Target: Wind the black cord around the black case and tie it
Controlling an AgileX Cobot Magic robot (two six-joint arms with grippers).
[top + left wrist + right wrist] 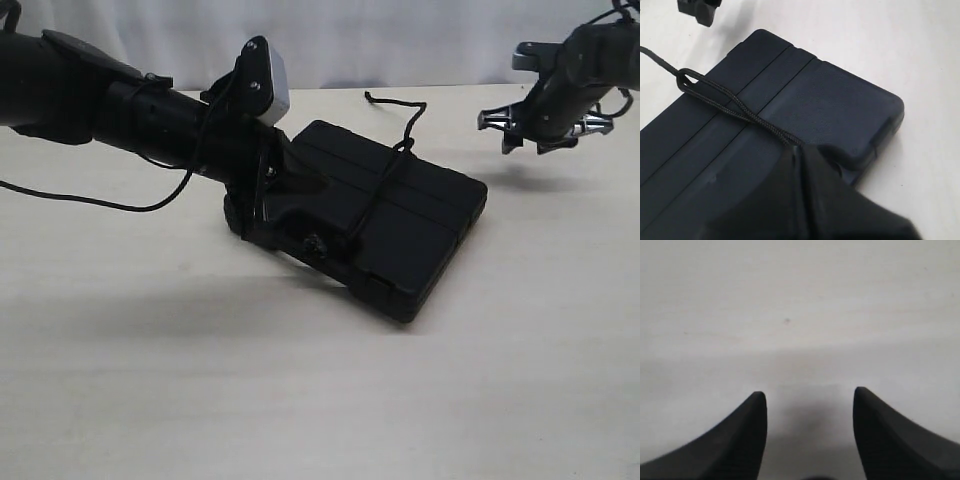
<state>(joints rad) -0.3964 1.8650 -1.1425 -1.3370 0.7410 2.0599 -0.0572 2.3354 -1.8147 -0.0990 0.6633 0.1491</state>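
Left end effector [799, 150] is pictured closed above the black cord [740, 107], its two fingers pressed together over the ribbed lid of the black case [830, 95], close to one of the case's rounded corners. From my remote station, the left wrist camera shows two strands of the braided cord running side by side across the lid. They cross the raised ribs at a slant and vanish beneath the fingertips. At the other end of that run the strands meet in a small loop at the case's edge, and a single strand leads away from it over the pale surface [300, 400].

On the exterior camera the case lies near the middle of the surface, with the left arm reaching in from the left and hovering over the case's left end. A loose length of cord lies on the surface just behind the case, then comes over the far edge onto the lid. A thin glossy cable [100, 205] sags from the left arm above the surface.

Right end effector [809, 392] hangs in the air to the right of the case, well apart from both case and cord. Its fingers are partly open with nothing between them. My right wrist camera shows only bare surface and a soft shadow in the gap.
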